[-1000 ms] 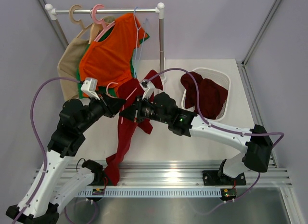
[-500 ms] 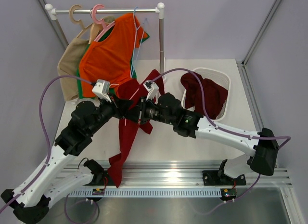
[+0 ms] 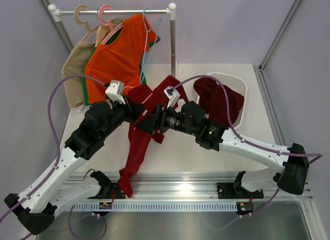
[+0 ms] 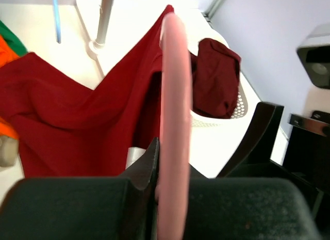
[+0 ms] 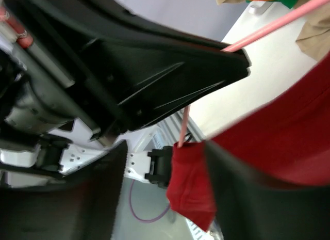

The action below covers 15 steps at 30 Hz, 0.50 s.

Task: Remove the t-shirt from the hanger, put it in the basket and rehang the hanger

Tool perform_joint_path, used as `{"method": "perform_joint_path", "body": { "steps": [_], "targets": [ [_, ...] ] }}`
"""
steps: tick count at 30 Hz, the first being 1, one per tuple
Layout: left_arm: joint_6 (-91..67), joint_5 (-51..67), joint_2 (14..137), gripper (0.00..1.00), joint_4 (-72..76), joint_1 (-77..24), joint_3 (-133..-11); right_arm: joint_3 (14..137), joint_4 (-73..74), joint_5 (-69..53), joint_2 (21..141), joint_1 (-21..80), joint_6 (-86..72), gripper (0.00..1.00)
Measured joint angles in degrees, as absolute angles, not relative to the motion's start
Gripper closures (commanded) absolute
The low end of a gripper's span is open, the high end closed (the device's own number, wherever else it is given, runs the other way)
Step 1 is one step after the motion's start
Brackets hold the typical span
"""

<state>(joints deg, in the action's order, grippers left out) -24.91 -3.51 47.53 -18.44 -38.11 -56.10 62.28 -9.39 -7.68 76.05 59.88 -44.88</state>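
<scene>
The maroon t-shirt [image 3: 138, 147] hangs limp from the thin pale pink hanger [image 3: 154, 95] down to the table's near edge. My left gripper [image 3: 135, 112] is shut on the hanger's wire [image 4: 172, 95], which runs straight up between its jaws; the t-shirt [image 4: 77, 111] drapes just beyond. My right gripper [image 3: 146, 122] sits close against the left one, open. In the right wrist view the gripper [image 5: 165, 162] has its fingers wide apart, with a fold of the t-shirt [image 5: 191, 191] dangling beyond them from the hanger wire [image 5: 183, 126], beside the right finger.
A clothes rail [image 3: 113, 12] at the back left carries an orange t-shirt [image 3: 118, 54], a beige garment [image 3: 75, 69] and a lavender-blue hanger [image 3: 146, 38]. A white basket [image 3: 238, 85] at the right holds another maroon garment [image 3: 221, 103]. A metal rail [image 3: 206, 191] lines the near edge.
My left gripper has closed fully on the hanger. My right gripper has opened and let go of the cloth. Both arms have shifted right.
</scene>
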Motion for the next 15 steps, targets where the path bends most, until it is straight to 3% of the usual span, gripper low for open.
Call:
{"method": "perform_joint_path", "body": {
  "steps": [2, 6, 8, 9, 12, 15],
  "targets": [
    [-25.06, -3.68, 48.18, 1.0, -18.9, -38.0, -57.08, 62.43, -7.9, -8.29, 75.09, 59.66, -43.4, 0.14],
    [-25.04, -3.7, 48.51, 1.0, -19.2, -38.0, -58.54, 63.24, -5.43, -9.54, 74.83, 59.64, -40.75, 0.14],
    [-24.8, -3.7, 48.36, 1.0, -19.31, -38.0, -58.85, 63.05, -4.05, -9.08, 74.02, 59.64, -39.53, 0.2],
    [-24.43, -3.68, 48.18, 1.0, -19.59, -38.0, -58.85, 62.83, -3.2, -8.23, 73.14, 59.64, -38.74, 0.3],
    [-23.31, -3.68, 46.85, 1.0, -21.43, -38.0, -58.85, 62.54, 0.47, -5.15, 68.9, 59.0, -35.27, 0.45],
    [-21.61, -3.05, 44.75, 1.0, -24.95, -38.0, -59.16, 64.34, 5.61, -6.0, 64.45, 55.66, -27.4, 0.4]
  ]
}}
